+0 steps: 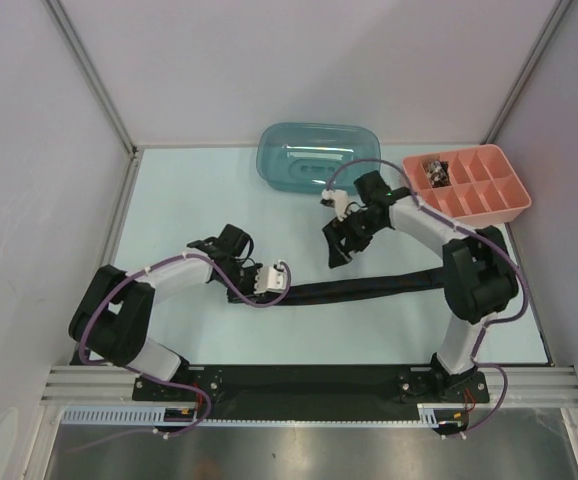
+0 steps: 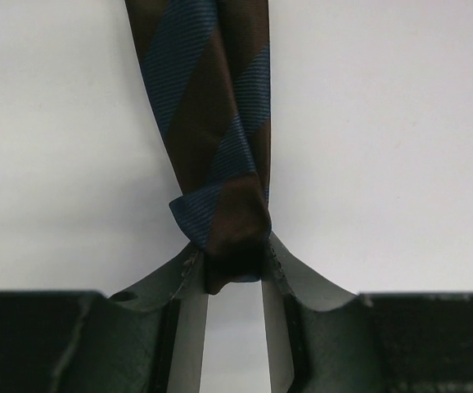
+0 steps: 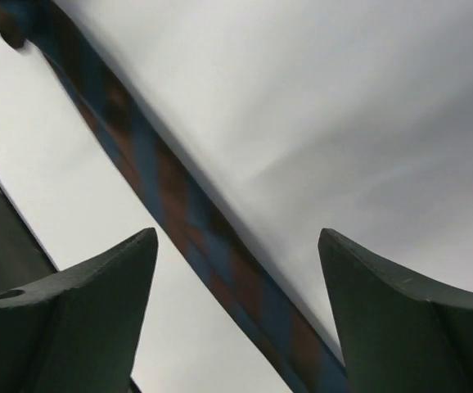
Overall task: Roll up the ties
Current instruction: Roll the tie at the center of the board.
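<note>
I'm working in a robotics lab cell: plain white panels (image 1: 269,60) held in bare aluminium posts (image 1: 89,70) box in a pale table (image 1: 199,200) from 9 o'clock round through 12 to 3. At 6 o'clock a left arm (image 1: 129,310) and a right arm (image 1: 474,280) are bolted to a black base plate (image 1: 309,380) on an aluminium rail (image 1: 89,385), with slotted cable duct (image 1: 109,414) and loose purple cables (image 1: 354,164). A teal plastic tub (image 1: 289,165) at 12 o'clock and a pink divided tray (image 1: 514,205) at 1 o'clock look like test-bench props.
</note>
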Tool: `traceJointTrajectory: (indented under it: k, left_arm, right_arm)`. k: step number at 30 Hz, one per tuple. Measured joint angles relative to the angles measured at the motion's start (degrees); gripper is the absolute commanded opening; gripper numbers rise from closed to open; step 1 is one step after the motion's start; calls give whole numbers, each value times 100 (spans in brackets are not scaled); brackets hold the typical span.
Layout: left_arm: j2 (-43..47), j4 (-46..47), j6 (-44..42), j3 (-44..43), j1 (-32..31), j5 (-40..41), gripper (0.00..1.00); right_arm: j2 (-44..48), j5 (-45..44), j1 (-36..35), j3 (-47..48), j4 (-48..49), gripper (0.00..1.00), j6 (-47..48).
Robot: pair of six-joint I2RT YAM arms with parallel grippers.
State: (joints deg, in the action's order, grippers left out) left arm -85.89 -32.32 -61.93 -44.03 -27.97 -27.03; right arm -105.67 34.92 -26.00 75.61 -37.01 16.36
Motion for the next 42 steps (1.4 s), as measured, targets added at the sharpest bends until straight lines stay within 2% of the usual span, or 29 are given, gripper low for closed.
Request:
traceJointTrajectory:
  k: [2,7,12,17,19,20,23,25,29,31,34,40,42]
  left_arm:
    - [-33,0,57,-35,4,11,33]
    - [-188,-39,160,-188,81,-9,33]
    - [-254,-57,199,-251,101,-17,33]
    - [-326,-61,195,-339,109,-7,32]
    - [-330,-59,192,-350,136,0,31]
    - [-334,-72,190,-363,155,2,31]
    - [-380,-83,190,-463,236,15,30]
    - [-385,-83,188,-529,291,20,30]
    - [-367,-83,144,-603,363,22,29]
    - [-310,-109,83,-601,365,17,28]
    - [-118,-114,-26,-555,367,-2,26]
    - [70,-118,-227,-345,367,-81,23]
    - [70,-114,-278,-293,367,-111,24]
  right_arm:
    - [289,-234,315,-61,-304,100,715]
    - [1252,-1056,903,-1110,-564,100,2297]
    - [1690,-1471,664,-1961,-573,100,3042]
    - [1690,-1784,101,-2487,-103,100,3250]
    - [1718,-2057,-120,-2682,184,95,3303]
    - [1722,-2133,-175,-2739,321,86,3294]
    - [1731,-2223,-197,-2754,601,71,3252]
    - [1687,-2304,-175,-2734,909,66,3230]
    - [1482,-2389,-59,-2588,1333,48,3250]
    - [1475,-2400,-22,-2599,1419,47,3298]
    - [1622,-2382,-35,-2769,1512,39,3373]
    - [2293,-2347,-151,-3394,1325,41,3674]
    - [2337,-2308,-155,-3416,1233,69,3770]
